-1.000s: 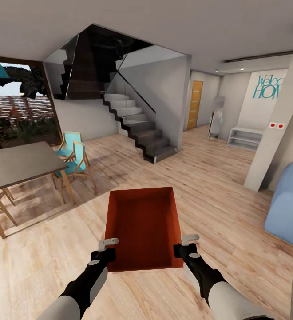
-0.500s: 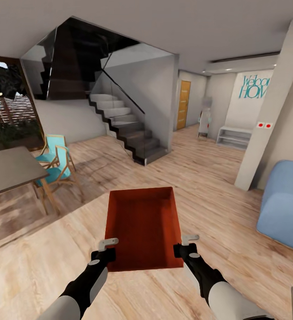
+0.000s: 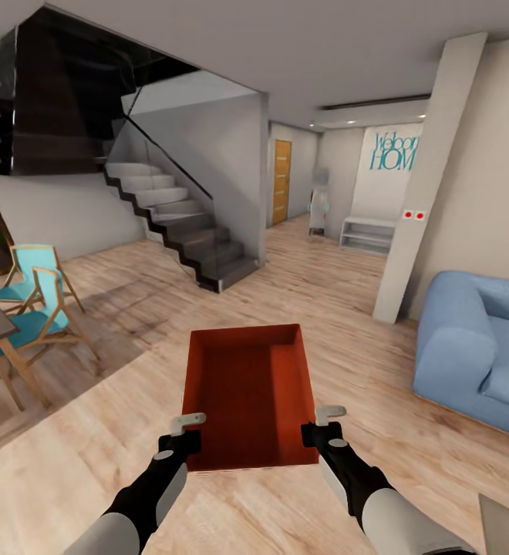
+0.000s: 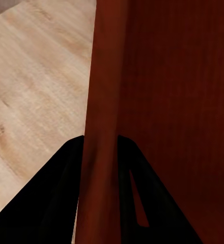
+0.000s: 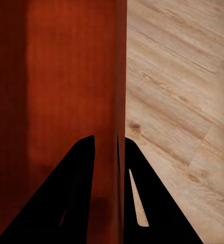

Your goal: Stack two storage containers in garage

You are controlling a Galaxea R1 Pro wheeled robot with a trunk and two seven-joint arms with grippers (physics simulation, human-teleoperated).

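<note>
Left tool [image 3: 187, 430], right tool [image 3: 322, 424] each clamp storage container [image 3: 248, 393] side walls.

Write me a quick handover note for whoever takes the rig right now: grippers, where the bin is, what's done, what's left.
Left gripper: shut on the left wall of the orange-red rectangular open-top storage container, near its close corner; the left wrist view shows the fingers straddling that wall.
Right gripper: shut on the right wall, the same way.
Container: held level between both arms over the light wood plank floor, empty inside.
Place: an open room with a blue sofa, a dark staircase and an orange door down the hall.
Done: one container picked up.
Left: carry it to the garage, set it down, fetch the second and stack them.
</note>
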